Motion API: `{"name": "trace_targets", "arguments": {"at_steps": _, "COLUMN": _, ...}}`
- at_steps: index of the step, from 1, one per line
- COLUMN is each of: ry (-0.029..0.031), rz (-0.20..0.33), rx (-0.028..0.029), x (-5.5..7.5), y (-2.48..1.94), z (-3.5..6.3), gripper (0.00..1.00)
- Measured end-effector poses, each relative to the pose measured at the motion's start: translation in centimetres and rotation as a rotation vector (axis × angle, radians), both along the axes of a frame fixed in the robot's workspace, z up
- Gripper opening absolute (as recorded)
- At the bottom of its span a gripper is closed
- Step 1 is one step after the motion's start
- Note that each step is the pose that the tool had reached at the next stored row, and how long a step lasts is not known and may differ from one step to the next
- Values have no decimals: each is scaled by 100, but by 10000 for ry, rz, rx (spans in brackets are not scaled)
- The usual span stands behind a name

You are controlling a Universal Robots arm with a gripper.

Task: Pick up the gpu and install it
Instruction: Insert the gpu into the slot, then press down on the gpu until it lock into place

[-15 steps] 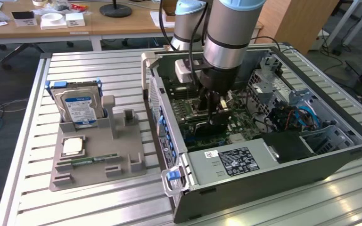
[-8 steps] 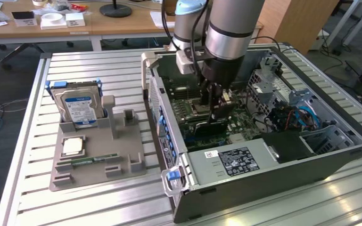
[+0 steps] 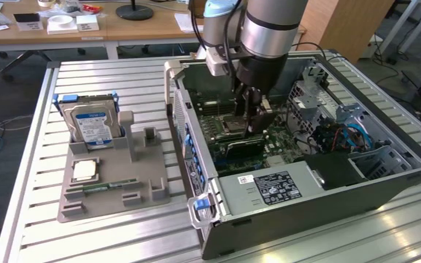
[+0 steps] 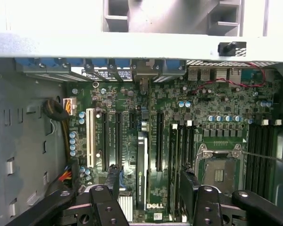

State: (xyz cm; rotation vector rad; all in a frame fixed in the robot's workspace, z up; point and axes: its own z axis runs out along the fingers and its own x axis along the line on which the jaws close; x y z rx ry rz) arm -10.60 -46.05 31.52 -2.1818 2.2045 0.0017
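Note:
The gpu stands on edge in a slot of the motherboard, seen from above as a thin dark strip. My gripper is open, one black finger on each side of the card with a gap to it. In the exterior view the gripper hangs from the arm inside the open computer case, just above the dark card on the board.
A grey holder tray at the exterior view's left carries a silver hard drive, a processor chip and a memory stick. The case's power supply, drive cage and cables surround the board.

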Motion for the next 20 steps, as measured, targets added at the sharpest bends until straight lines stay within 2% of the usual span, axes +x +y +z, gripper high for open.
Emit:
{"name": "trace_targets", "arguments": {"at_steps": 14, "ry": 0, "rz": 0, "rx": 0, "x": 0, "y": 0, "z": 4, "gripper": 63}}
{"name": "trace_targets", "arguments": {"at_steps": 15, "ry": 0, "rz": 0, "rx": 0, "x": 0, "y": 0, "z": 4, "gripper": 62}}
{"name": "trace_targets", "arguments": {"at_steps": 16, "ry": 0, "rz": 0, "rx": -1, "x": 0, "y": 0, "z": 4, "gripper": 55}}
{"name": "trace_targets", "arguments": {"at_steps": 17, "ry": 0, "rz": 0, "rx": 0, "x": 0, "y": 0, "z": 4, "gripper": 55}}
{"name": "trace_targets", "arguments": {"at_steps": 18, "ry": -1, "rz": 0, "rx": 0, "x": 0, "y": 0, "z": 4, "gripper": 49}}
{"name": "trace_targets", "arguments": {"at_steps": 19, "ry": 0, "rz": 0, "rx": 0, "x": 0, "y": 0, "z": 4, "gripper": 49}}
{"name": "trace_targets", "arguments": {"at_steps": 20, "ry": 0, "rz": 0, "rx": -1, "x": 0, "y": 0, "z": 4, "gripper": 44}}
